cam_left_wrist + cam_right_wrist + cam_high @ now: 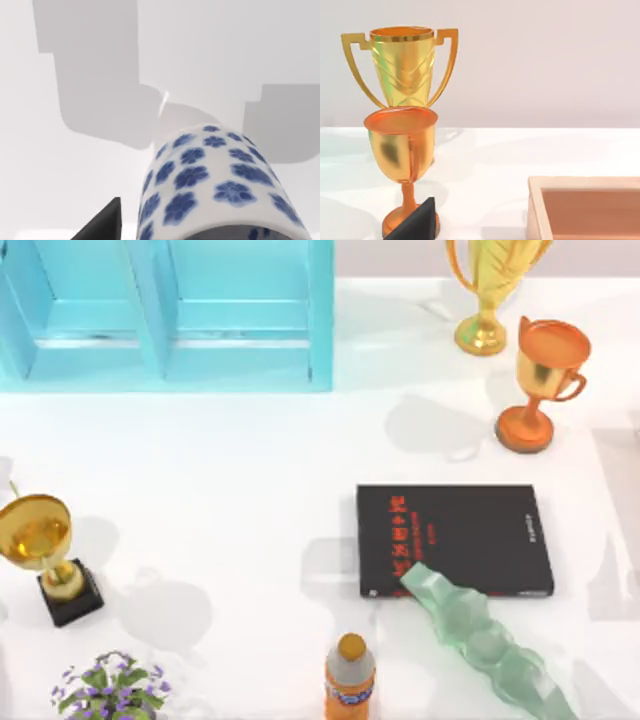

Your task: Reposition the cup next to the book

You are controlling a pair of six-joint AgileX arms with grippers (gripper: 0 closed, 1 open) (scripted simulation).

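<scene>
The cup (215,180), white with blue flowers, sat right up against the left hand (102,226) in the left wrist view, with bare white worktop (225,50) behind it. Whether that hand was closed on the cup I could not tell, nor where over the worktop the cup was. The book (455,540) lay flat, right of the worktop's middle. A clear green wavy object (470,625) crossed its near left corner and ran off toward the near edge, and an orange bottle (350,680) stood at the near edge.

Judging from this, the step was carrying the cup to the book. The bare patch along the book's left edge looked the safest spot, as the near side was crowded and the orange trophy (540,380) stood beyond the far right corner. The cup should stay upright, come down until its base rests flat, and end beside the cover, not on it.

The right hand (415,222) was idle, facing the trophies; its state I could not tell.
</scene>
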